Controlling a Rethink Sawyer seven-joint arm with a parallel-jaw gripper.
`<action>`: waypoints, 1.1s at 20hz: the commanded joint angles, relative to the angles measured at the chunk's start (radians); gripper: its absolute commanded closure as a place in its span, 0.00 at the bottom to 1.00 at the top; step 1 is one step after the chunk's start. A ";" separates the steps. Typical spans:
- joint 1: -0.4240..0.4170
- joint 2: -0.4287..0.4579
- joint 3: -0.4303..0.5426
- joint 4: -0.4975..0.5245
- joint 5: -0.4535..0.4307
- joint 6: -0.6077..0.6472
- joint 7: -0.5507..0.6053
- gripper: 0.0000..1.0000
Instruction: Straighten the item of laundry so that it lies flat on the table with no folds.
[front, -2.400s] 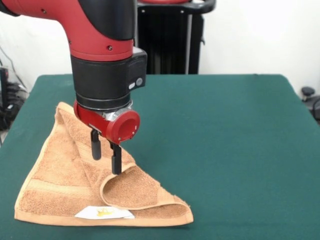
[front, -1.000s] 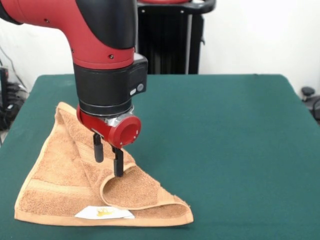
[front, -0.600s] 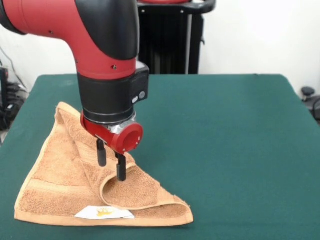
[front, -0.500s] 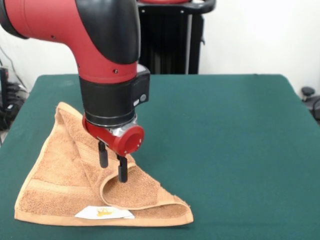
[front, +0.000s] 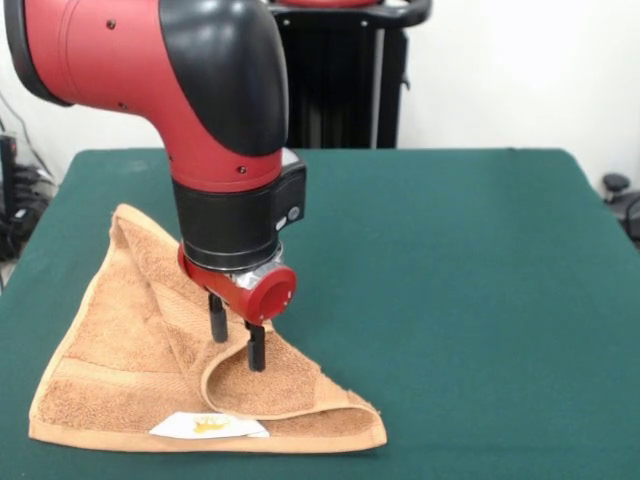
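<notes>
One orange-tan towel (front: 130, 370), folded over itself, at left front of green surface (front: 450, 280), bit of right edge hidden behind arm. White label (front: 208, 426) on near edge. Pincer (front: 237, 340) parted, fingertips down at raised fold, gripping nothing visibly.

lab: robot arm (front: 200, 110), green table (front: 450, 260), bare wall (front: 510, 70)

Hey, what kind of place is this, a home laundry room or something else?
Probably a robotics lab or test bench, not a home. A red and black robot arm works over a table covered in dark green cloth, with only a folded tan towel on it, and bare white walls behind.
</notes>
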 joint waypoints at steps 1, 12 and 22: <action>0.034 0.050 0.083 0.053 -0.049 -0.043 -0.022 0.00; 0.030 0.045 0.085 0.062 -0.056 -0.054 -0.033 0.00; 0.030 0.037 0.085 0.074 -0.053 -0.056 -0.030 0.00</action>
